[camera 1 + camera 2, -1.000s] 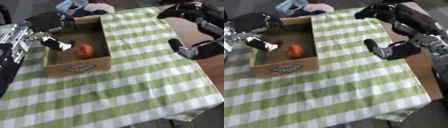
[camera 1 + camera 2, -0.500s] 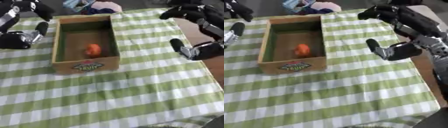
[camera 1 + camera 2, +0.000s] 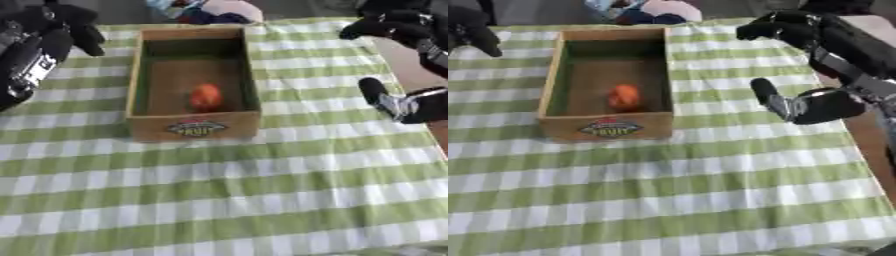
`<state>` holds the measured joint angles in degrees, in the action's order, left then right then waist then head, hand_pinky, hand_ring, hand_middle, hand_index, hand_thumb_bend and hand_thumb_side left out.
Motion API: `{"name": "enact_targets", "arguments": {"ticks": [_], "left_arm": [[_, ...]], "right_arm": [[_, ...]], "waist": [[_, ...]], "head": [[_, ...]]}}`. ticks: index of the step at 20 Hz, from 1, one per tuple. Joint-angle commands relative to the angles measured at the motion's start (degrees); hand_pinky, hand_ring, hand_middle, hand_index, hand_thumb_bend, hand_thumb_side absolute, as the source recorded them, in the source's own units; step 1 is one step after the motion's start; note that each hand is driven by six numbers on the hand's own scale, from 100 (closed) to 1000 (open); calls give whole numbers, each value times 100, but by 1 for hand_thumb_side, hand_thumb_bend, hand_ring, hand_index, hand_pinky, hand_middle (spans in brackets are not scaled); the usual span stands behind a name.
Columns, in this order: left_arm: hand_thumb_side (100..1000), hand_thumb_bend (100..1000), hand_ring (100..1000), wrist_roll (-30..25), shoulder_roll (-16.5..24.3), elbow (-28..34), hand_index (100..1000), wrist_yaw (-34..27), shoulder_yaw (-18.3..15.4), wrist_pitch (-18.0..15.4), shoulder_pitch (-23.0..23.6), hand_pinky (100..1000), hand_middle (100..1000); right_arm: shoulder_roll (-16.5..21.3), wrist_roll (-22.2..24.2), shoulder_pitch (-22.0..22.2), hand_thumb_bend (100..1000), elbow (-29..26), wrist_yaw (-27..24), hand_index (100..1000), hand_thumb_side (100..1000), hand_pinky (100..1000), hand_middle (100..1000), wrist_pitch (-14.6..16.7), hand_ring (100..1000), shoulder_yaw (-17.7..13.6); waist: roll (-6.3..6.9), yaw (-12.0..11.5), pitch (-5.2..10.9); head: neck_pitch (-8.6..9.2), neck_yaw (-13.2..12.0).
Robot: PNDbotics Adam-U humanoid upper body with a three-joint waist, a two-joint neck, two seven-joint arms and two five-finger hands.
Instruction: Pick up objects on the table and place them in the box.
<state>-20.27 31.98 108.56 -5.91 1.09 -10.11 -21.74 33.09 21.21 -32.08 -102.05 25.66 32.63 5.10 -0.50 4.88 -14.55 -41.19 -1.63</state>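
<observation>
We looked down on a wooden box (image 3: 192, 125) that stood open-topped on the table (image 3: 262, 200), whose green-and-white checked cloth ran out on every side of the box. One orange, rounded object (image 3: 206, 97) lay inside the box, on its brown floor, nearer the front wall than the back and a little toward the right wall; we could not make out what the object was. A printed label (image 3: 198, 128) with red and green marks sat at the middle of the box's front wall.

Our left hand (image 3: 72, 26) hung beyond the box's left wall, level with its far corner and well apart from it, fingers curled downward and holding nothing. The silver and black forearm behind that hand ran off toward the left of the box.

Our right hand (image 3: 785, 31) stood to the right of the box, level with its back wall and well apart from it, its dark fingers bent over with nothing in them. A second dark part of that arm (image 3: 802, 105), with a pale patch on it, showed lower down, right of the box and level with the orange object.

Behind the box's back wall, past the cloth's far edge, we saw a heap of blue and pink things (image 3: 206, 11), too blurred to identify.
</observation>
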Motion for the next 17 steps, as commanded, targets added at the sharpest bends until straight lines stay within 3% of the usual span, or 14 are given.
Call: {"name": "enact_targets", "arguments": {"ticks": [1,10,17], "left_arm": [[845,100,627,-70,-126,191,852,-79,-134,61,124,663,639],[918,100,631,-259,-637,97,859,246,-182,226,493,666,647],[952,100,634,-242,-857,-134,859,485,-181,298,570,665,648]], "right_arm": [[102,-28,-34,100,-13,49,959,655,776,795,-7,795,-95],[85,-19,-20,100,19,88,960,662,777,796,-1,796,-82],[83,-22,-6,100,42,102,960,657,777,796,-1,796,-83]], "waist": [[-4,-15,81],[-27,-97,95],[-52,-104,119]], "head": [[-65,-63],[-190,-201],[-182,-212]]}}
